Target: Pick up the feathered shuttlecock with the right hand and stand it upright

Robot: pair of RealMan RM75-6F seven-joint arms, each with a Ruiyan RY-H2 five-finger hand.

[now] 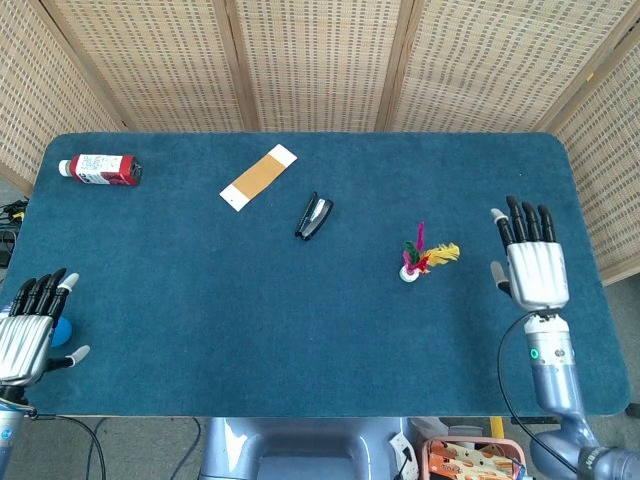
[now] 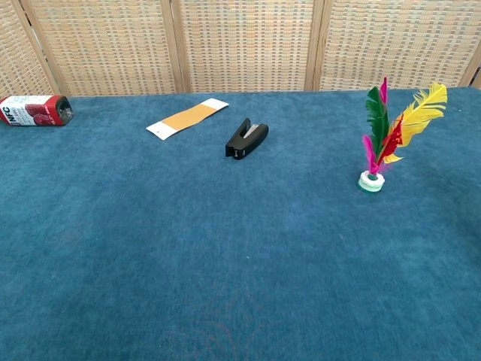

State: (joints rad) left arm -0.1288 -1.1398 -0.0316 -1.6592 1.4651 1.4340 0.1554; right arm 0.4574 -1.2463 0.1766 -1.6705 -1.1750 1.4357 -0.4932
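Right hand [image 1: 528, 272] lay open, well right of the upright shuttlecock [image 2: 385, 135]; a passing brush against its feathers might topple it

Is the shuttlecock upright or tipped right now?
Upright. The shuttlecock rests on its white base with feathers fanning upward, and the right hand is clear of it.

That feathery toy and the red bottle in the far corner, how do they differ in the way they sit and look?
The feathered shuttlecock stands upright on its small round base, while the red bottle lies on its side. The shuttlecock fans out in green, pink, red and yellow feathers; the bottle is a plain cylinder, red with a white label. The shuttlecock sits near the right hand, the bottle at the far left corner. Both rest untouched on the blue table.
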